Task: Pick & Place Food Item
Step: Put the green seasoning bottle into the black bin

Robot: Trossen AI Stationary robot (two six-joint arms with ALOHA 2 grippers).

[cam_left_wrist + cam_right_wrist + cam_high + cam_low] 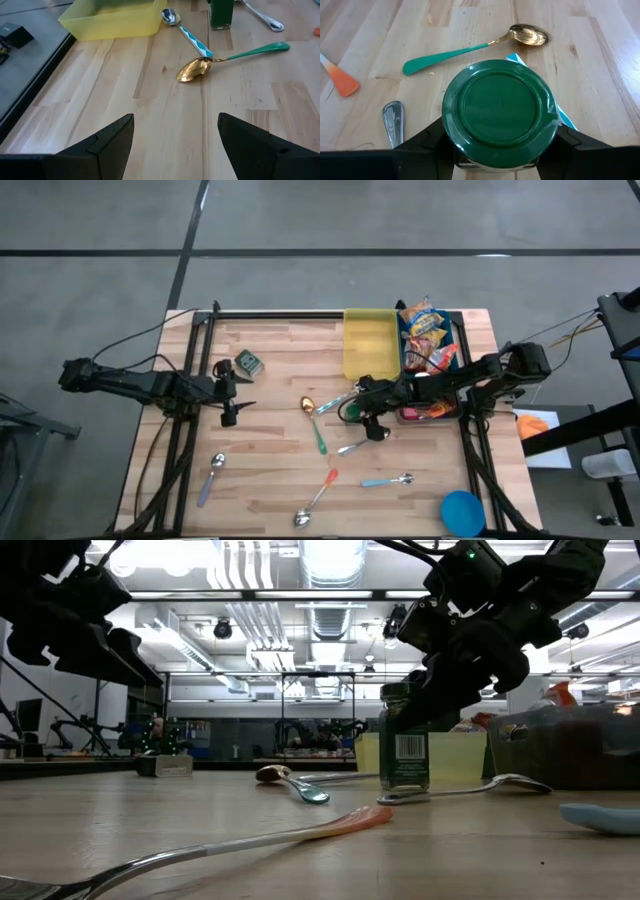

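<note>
Right now the right gripper (497,150) sits over a green-lidded jar (499,110), one dark finger (422,142) on each side of the glass just under the lid. The fingers look pressed to the jar's sides in the wrist view, yet whether they truly grip it cannot be told. From table height the jar (404,750) stands upright on the wooden table (280,470), its barcode label facing the camera, with the gripper coming down onto it from above.

Just beyond the jar from the right gripper lies a gold-bowled spoon with a green handle (470,47), and beside the jar a spoon with a teal patterned handle (187,32). An orange-handled spoon (340,80) and a plain steel spoon (393,120) lie to one side of the fingers.

Behind the right gripper, at the back of the table, a yellow bin (370,340) stands next to a dark tray of snack packets (428,335).

Across the table, well apart from the jar, the left gripper (238,395) hovers above bare wood with its fingers (107,142) spread wide and nothing between them. A small dark box (249,364) rests just beside it.
</note>
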